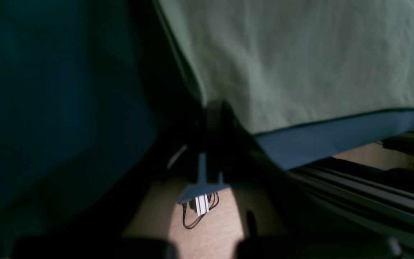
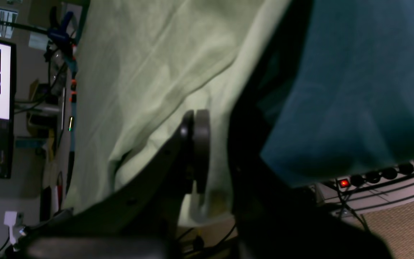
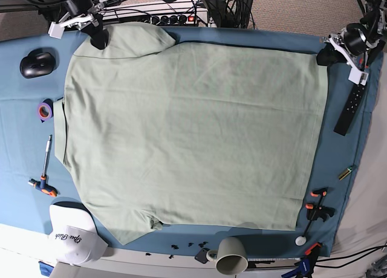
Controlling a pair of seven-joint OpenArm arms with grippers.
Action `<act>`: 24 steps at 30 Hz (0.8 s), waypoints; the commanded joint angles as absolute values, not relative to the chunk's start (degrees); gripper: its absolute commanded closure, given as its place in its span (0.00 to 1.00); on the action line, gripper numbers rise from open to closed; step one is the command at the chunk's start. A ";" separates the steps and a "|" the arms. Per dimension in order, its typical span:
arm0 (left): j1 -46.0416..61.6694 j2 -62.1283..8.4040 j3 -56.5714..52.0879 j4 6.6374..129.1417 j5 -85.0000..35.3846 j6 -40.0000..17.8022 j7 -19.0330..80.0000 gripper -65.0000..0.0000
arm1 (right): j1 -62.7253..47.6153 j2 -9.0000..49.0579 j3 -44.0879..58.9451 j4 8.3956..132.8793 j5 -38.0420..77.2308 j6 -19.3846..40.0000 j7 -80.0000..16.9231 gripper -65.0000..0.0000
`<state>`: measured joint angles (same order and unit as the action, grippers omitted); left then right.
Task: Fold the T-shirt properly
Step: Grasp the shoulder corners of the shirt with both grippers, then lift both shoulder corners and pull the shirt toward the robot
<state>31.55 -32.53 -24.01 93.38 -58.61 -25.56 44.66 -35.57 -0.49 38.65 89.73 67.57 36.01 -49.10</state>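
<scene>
T-shirt (image 3: 187, 133), pale sage green, was spread wide over the blue table cloth (image 3: 18, 151), with its far edge held up off the table, and filled most of the middle of the base view. One short sleeve pointed to the upper left of the frame and the other to the lower left, while the straight hem ran down the right side.

The right gripper (image 3: 97, 39) stood at the upper left of the base view, on the upper sleeve. In the right wrist view its jaws were together and a fold of the green fabric was clamped between them, near the middle of that frame.

The left gripper (image 3: 323, 55) stood at the upper right of the base view, at the hem corner of the shirt. In the left wrist view the jaws were dark and blurred in the middle of the frame; they appeared closed at the edge of the green cloth, but I could not tell for sure whether fabric was between them.

Around the shirt lay other things: a black mouse (image 3: 37, 63) and a roll of tape (image 3: 46, 110) at the left, a screwdriver (image 3: 45, 169) below them, a white cap (image 3: 74, 234) at the lower left close to the lower sleeve, a grey mug (image 3: 230, 257) at the bottom edge, and a black remote (image 3: 349, 112) at the right.
</scene>
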 commanded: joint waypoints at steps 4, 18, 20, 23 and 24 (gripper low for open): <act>32.82 -33.34 -24.14 93.78 -58.06 -25.61 45.67 1.00 | -37.23 -0.30 38.72 90.21 64.86 35.07 -52.16 1.00; 36.88 -33.36 -24.18 94.17 -58.37 -26.89 46.28 1.00 | -43.75 0.23 38.72 98.32 64.42 35.09 -52.51 1.00; 37.82 -33.34 -24.18 94.65 -58.35 -26.89 46.30 1.00 | -44.45 0.82 38.74 98.63 64.42 35.09 -52.51 1.00; 39.27 -33.34 -24.18 95.94 -58.35 -26.89 46.30 1.00 | -45.08 2.00 38.74 98.63 64.42 35.09 -52.77 1.00; 39.75 -33.34 -24.18 96.47 -58.33 -26.89 46.30 1.00 | -45.25 2.48 38.74 98.63 64.42 35.09 -52.80 1.00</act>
